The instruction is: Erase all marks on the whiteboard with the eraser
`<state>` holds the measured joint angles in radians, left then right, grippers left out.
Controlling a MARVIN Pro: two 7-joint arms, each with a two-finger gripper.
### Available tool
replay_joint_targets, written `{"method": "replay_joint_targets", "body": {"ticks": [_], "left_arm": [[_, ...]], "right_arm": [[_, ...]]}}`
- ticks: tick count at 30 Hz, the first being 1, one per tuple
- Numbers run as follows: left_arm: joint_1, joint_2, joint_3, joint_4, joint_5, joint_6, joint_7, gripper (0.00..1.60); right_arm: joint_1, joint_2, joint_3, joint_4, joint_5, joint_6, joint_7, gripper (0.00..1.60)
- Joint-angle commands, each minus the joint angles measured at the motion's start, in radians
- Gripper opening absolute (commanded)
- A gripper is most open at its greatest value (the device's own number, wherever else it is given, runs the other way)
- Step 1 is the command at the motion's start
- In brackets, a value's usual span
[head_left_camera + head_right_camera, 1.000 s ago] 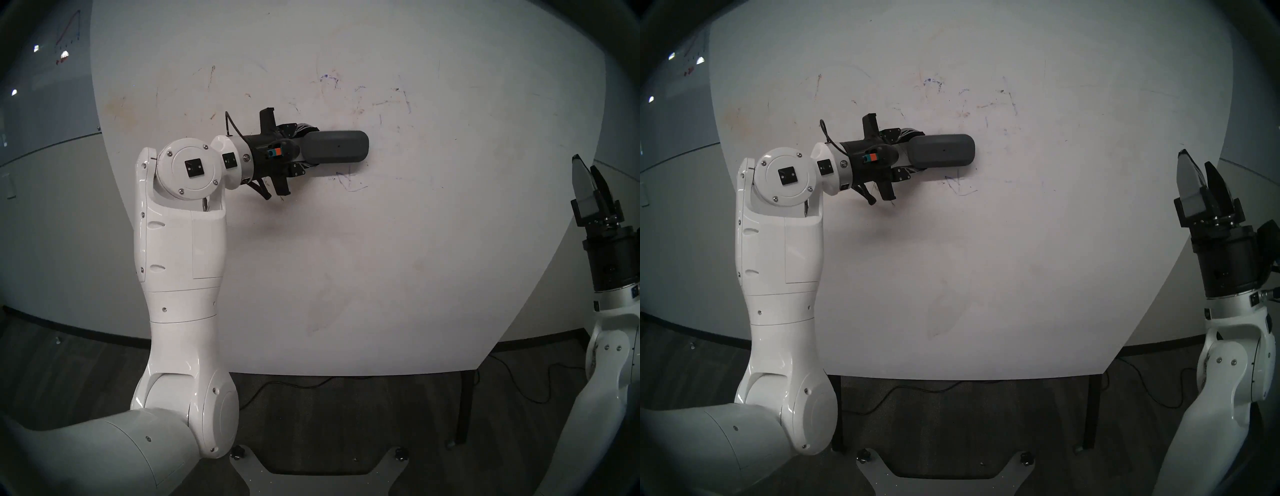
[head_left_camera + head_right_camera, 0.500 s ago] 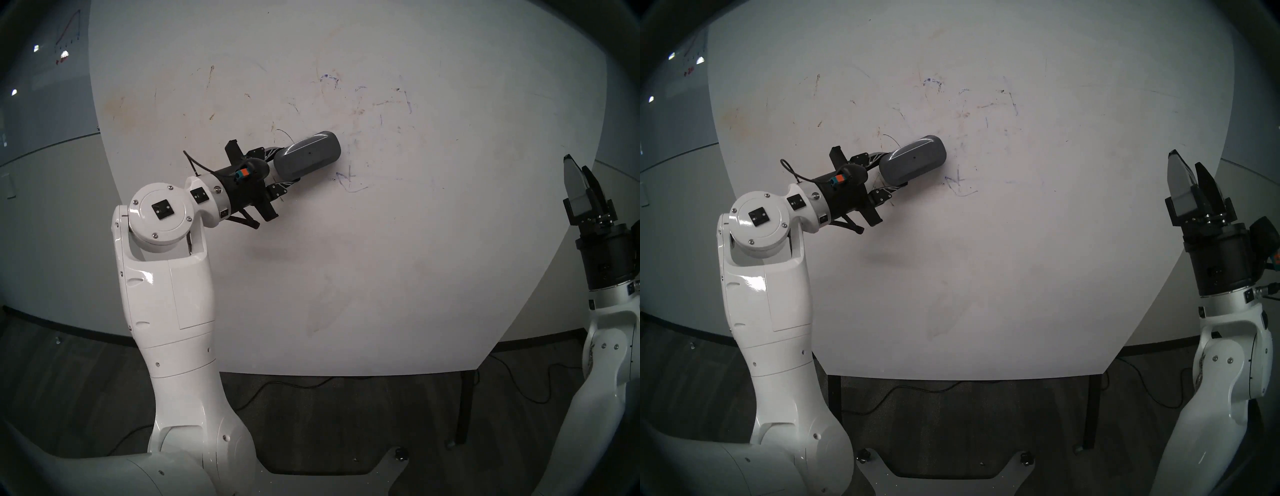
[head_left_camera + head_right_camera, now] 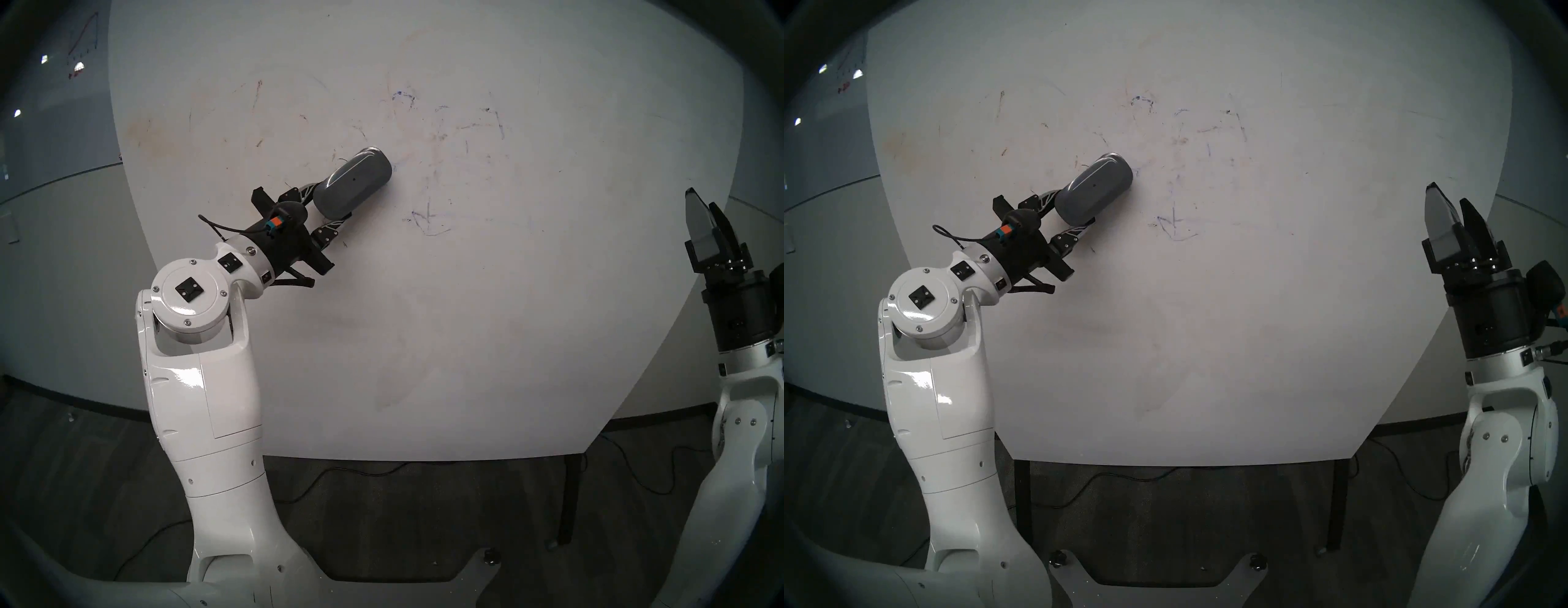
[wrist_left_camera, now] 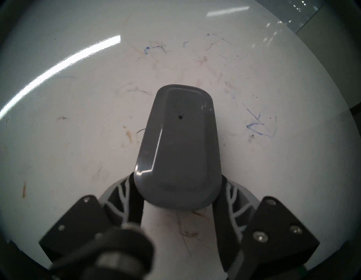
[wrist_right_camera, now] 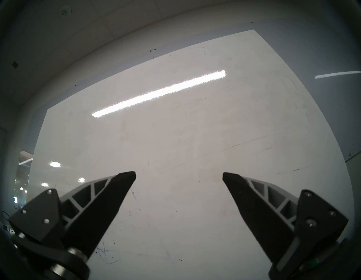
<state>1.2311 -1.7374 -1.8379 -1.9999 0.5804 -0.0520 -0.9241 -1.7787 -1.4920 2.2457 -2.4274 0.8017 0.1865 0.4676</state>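
The whiteboard (image 3: 466,318) fills the head views as a large flat white surface. Faint blue marks (image 3: 428,220) remain at its middle, with more blue remnants (image 3: 401,97) farther up; they also show in the left wrist view (image 4: 259,127). My left gripper (image 3: 331,204) is shut on the dark grey eraser (image 3: 354,181), which lies flat on the board, up and left of the middle marks. The eraser (image 4: 178,146) fills the left wrist view between the fingers. My right gripper (image 3: 706,210) is open and empty over the board's right edge (image 5: 179,176).
Brown and black scratchy stains (image 3: 259,91) are scattered over the board's upper left. A grey wall panel with a red graph (image 3: 82,42) is at far left. Black table legs (image 3: 570,496) and floor cables (image 3: 348,473) lie below the board's near edge.
My left arm has swung the eraser leftward and turned it from pointing right to pointing up-right, away from the middle blue marks. The right gripper has drifted slightly left.
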Motion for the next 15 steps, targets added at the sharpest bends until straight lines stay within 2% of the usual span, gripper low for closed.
{"method": "replay_joint_targets", "body": {"ticks": [1,7,15], "left_arm": [[0.016,0.002,0.001,0.003,-0.019,-0.028,0.119,0.00],[0.039,0.011,-0.004,0.024,-0.020,-0.054,0.227,0.00],[0.053,0.015,-0.013,0.045,-0.040,-0.047,0.338,0.00]], "right_arm": [[0.007,0.004,0.000,-0.016,0.000,-0.006,0.003,1.60],[0.008,0.007,-0.002,-0.016,-0.002,-0.006,0.000,1.60],[0.009,0.008,-0.005,-0.016,-0.004,-0.006,-0.001,1.60]]}}
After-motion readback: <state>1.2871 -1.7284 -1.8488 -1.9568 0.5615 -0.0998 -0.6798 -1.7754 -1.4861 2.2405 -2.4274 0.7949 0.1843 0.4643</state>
